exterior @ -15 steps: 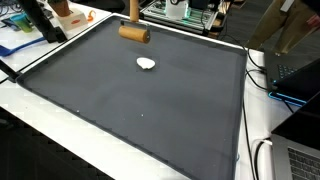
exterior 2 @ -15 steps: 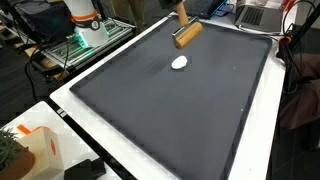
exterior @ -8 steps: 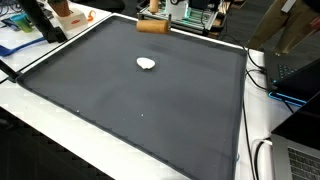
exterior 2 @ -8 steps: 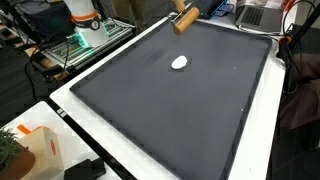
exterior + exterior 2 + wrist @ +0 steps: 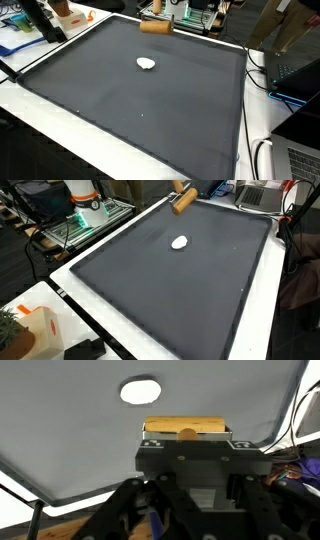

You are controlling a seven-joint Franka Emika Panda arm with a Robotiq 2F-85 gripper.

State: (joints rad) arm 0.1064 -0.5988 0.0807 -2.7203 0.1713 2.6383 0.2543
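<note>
A wooden roller on a short handle (image 5: 155, 25) hangs above the far edge of the black mat (image 5: 150, 110); it also shows in the other exterior view (image 5: 184, 200). My gripper (image 5: 188, 445) is shut on it. In the wrist view the roller (image 5: 187, 427) shows just past the gripper's black body. The arm is almost wholly cut off at the top of both exterior views. A small white lump (image 5: 146, 64) lies on the mat, in front of the roller and apart from it; it also shows in the other exterior view (image 5: 180, 242) and the wrist view (image 5: 140, 391).
The mat lies on a white table (image 5: 60, 140). Cables (image 5: 262, 70) and a laptop (image 5: 300, 160) are beside one edge. An orange-and-white box (image 5: 35, 330) stands at a corner. An equipment rack (image 5: 85, 220) stands beyond the mat.
The wooden roller has been carried toward the far edge. The white lump has not moved.
</note>
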